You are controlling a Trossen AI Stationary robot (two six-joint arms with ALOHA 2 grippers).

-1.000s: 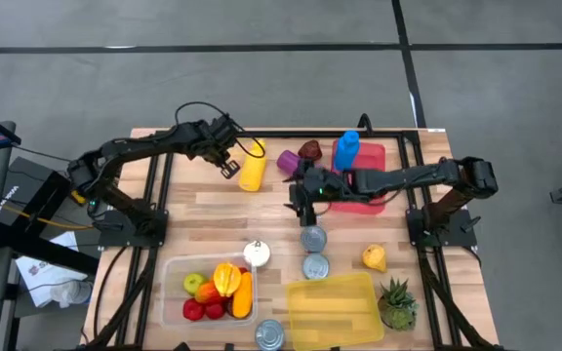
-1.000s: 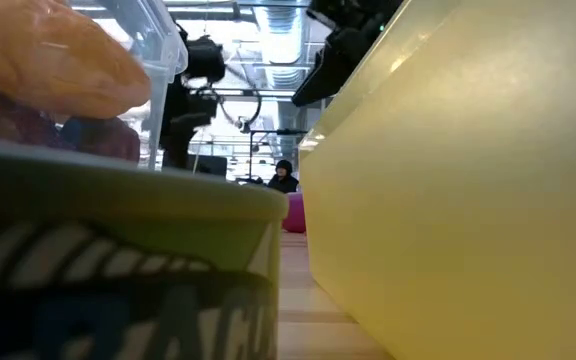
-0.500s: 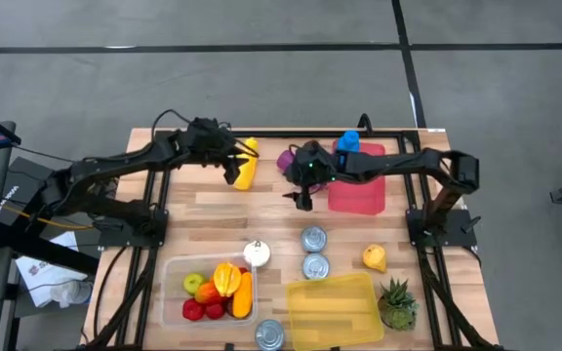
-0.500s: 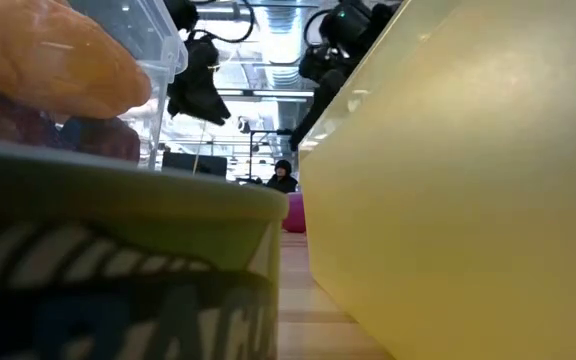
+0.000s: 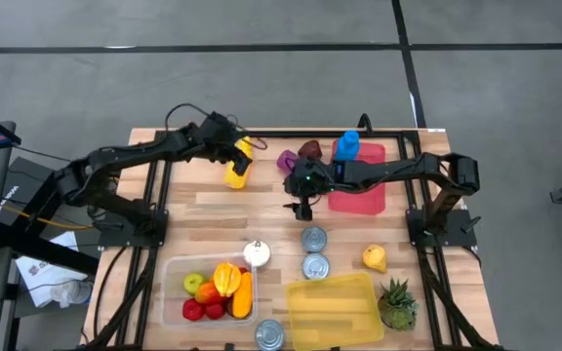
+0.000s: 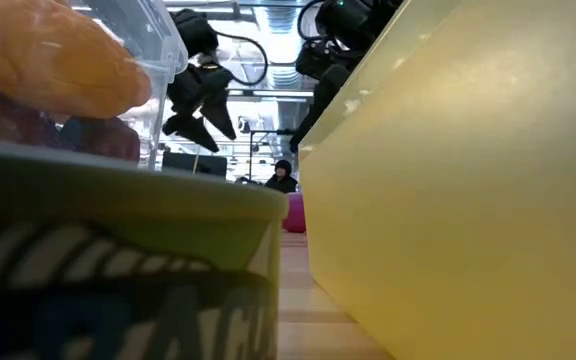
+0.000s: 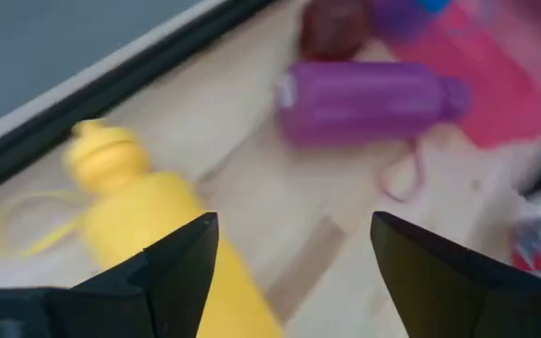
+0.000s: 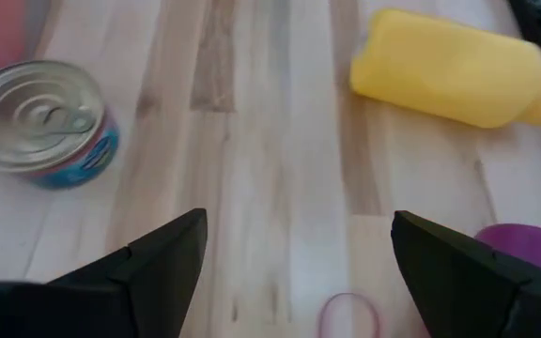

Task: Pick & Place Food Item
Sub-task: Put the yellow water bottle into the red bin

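Note:
A yellow bottle (image 5: 238,168) lies on its side near the table's far edge. My left gripper (image 5: 232,154) hangs open well above it; in the left wrist view the bottle (image 7: 148,216) runs under one finger. That finger does not touch it. My right gripper (image 5: 299,203) is open above bare wood, with nothing between its fingers (image 8: 158,263). A can (image 5: 313,239) stands upright on its near side, and the right wrist view shows its ring-pull lid (image 8: 40,117). A purple bottle (image 5: 288,161) lies beside a dark red piece (image 5: 309,149).
A blue bottle (image 5: 346,148) stands on a pink tray (image 5: 359,190). Near the front are a clear tub of fruit (image 5: 209,288), a yellow container (image 5: 332,307), two more cans (image 5: 315,265) (image 5: 269,334), a white item (image 5: 257,253), a yellow fruit (image 5: 374,257) and a pineapple (image 5: 395,302).
My left gripper has opened and tipped. The yellow bottle has shifted toward the table's left and far edge and now lies on the wood. My right gripper has gone down, staying open.

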